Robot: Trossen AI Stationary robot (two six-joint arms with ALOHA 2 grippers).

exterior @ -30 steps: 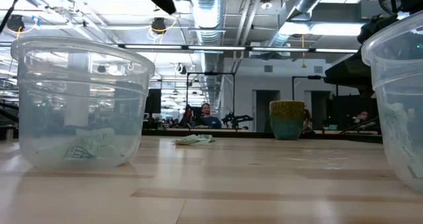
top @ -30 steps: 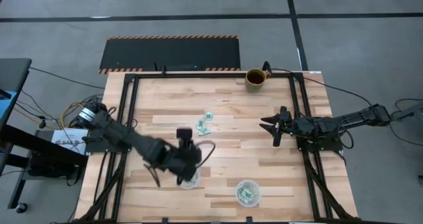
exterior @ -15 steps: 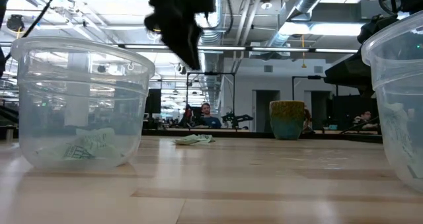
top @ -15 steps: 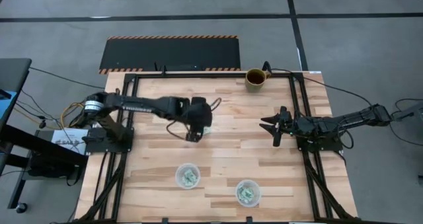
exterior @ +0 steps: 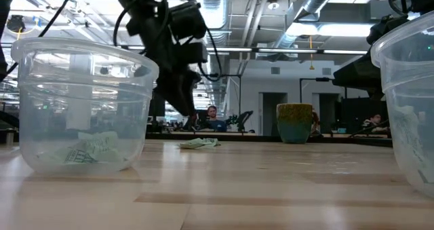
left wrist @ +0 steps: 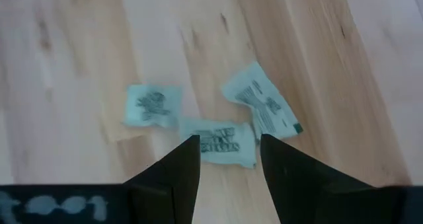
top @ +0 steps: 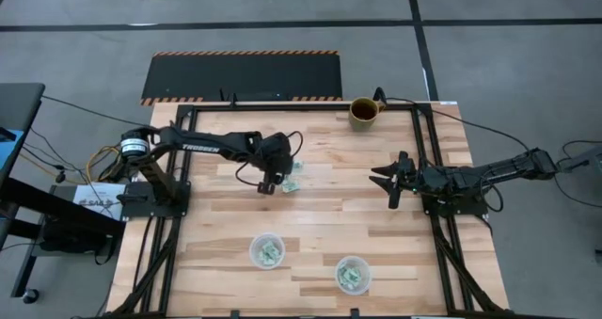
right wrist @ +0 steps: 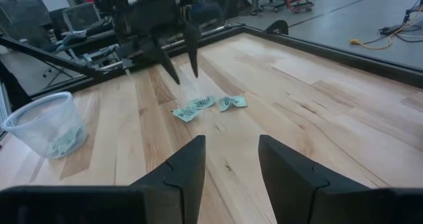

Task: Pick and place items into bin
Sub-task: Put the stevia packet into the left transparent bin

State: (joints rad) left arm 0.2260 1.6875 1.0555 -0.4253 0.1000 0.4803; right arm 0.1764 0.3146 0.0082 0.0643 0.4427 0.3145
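A pale wooden plank table (top: 320, 215) with a black metal frame is carrying three small mint-green paper packets (left wrist: 218, 143) lying close together, two clear round plastic cups (top: 267, 252) standing near its front edge, and a brown ceramic mug (top: 363, 111) sitting at its far edge

Pale mint-green items (left wrist: 228, 143) carry dark print; the worktop (top: 320, 234) is light striped wood; the mug (top: 363, 111) is olive-brown.
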